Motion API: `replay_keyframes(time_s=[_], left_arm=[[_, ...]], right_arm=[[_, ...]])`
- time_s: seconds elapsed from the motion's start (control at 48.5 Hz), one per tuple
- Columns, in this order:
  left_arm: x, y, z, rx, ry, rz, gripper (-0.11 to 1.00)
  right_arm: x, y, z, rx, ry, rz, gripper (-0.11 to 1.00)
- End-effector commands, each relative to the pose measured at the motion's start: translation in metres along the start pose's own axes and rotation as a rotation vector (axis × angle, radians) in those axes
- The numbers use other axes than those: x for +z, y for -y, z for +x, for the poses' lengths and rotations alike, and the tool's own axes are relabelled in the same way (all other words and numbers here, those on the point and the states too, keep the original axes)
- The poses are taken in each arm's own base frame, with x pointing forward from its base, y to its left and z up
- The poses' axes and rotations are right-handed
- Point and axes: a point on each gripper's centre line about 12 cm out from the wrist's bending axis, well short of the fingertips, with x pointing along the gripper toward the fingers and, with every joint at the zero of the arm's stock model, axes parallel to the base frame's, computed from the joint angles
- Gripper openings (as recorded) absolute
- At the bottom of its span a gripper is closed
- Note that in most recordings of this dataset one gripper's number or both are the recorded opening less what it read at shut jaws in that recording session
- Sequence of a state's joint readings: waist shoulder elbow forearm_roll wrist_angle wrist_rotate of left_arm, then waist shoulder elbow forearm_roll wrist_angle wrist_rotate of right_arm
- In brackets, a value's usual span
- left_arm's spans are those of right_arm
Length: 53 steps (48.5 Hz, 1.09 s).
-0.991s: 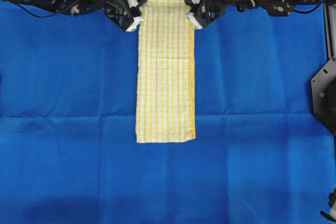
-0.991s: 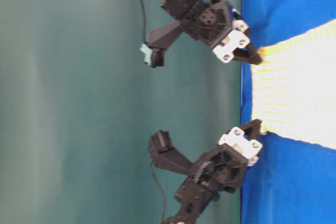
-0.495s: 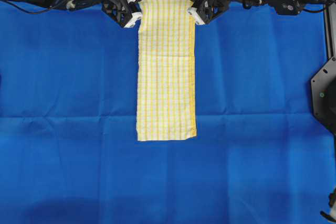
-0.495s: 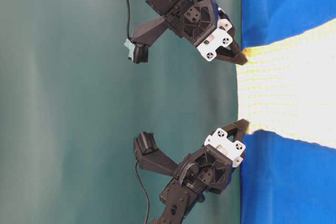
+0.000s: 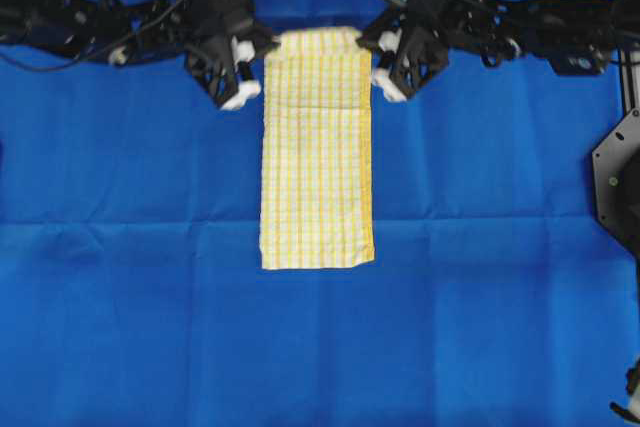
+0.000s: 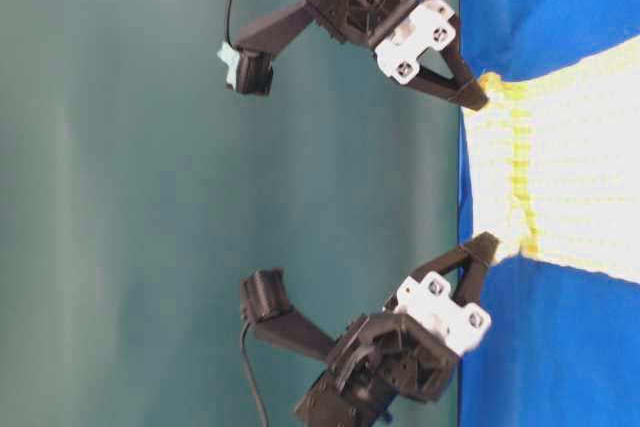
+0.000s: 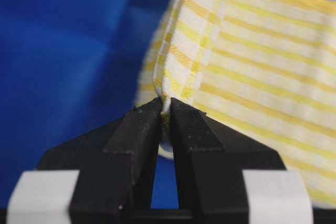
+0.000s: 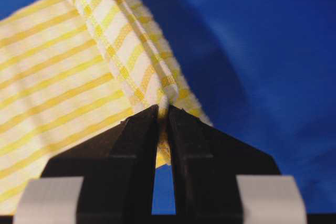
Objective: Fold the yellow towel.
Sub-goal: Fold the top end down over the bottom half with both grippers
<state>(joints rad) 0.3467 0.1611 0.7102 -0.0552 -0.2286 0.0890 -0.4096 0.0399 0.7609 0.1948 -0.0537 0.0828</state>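
Observation:
The yellow towel [image 5: 316, 167] lies as a long narrow strip down the middle of the blue cloth, its near end flat on it. My left gripper [image 5: 264, 51] is shut on the towel's far left corner and my right gripper [image 5: 370, 47] is shut on the far right corner. The far end hangs raised between them. From table level, the right gripper [image 6: 478, 99] and left gripper [image 6: 487, 245] hold the towel [image 6: 560, 177] edge off the surface. In the wrist views the left gripper [image 7: 165, 109] pinches the hem of the towel [image 7: 252, 77], and the right gripper [image 8: 163, 109] pinches the towel [image 8: 63, 77].
The large blue cloth [image 5: 120, 247] covers the whole table, with a crease running across at the level of the towel's near end. A black mount [image 5: 618, 177] stands at the right edge. A green backdrop [image 6: 150, 187] stands behind the arms.
Both grippers have come from the table's far edge toward the near side, carrying the towel's far end with them. The near end has stayed put.

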Motion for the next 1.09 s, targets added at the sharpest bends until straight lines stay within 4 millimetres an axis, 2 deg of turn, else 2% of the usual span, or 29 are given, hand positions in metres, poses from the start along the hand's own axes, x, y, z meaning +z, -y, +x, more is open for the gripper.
replay_keyframes(time_s=[0.0, 0.186, 0.392, 0.619, 0.867, 1.073], left_arm=[[0.013, 0.012, -0.016, -0.025, 0.047, 0.013, 0.05], [0.008, 0.049, -0.033, -0.106, 0.052, 0.022, 0.05], [-0.007, 0.098, -0.044, -0.218, 0.021, 0.026, 0.05], [-0.015, 0.144, -0.054, -0.322, 0.005, 0.040, 0.05], [-0.017, 0.165, -0.059, -0.370, 0.003, 0.061, 0.05], [-0.014, 0.178, -0.059, -0.395, 0.014, 0.078, 0.05]], right_arm=[[0.003, -0.015, -0.011, 0.038, 0.041, -0.004, 0.06], [-0.020, -0.047, -0.020, 0.106, 0.018, -0.033, 0.06], [-0.043, -0.080, -0.029, 0.182, -0.025, -0.076, 0.06], [-0.058, -0.107, -0.036, 0.244, -0.048, -0.119, 0.06], [-0.074, -0.131, -0.045, 0.303, -0.071, -0.166, 0.06], [-0.083, -0.142, -0.050, 0.331, -0.091, -0.184, 0.06]])
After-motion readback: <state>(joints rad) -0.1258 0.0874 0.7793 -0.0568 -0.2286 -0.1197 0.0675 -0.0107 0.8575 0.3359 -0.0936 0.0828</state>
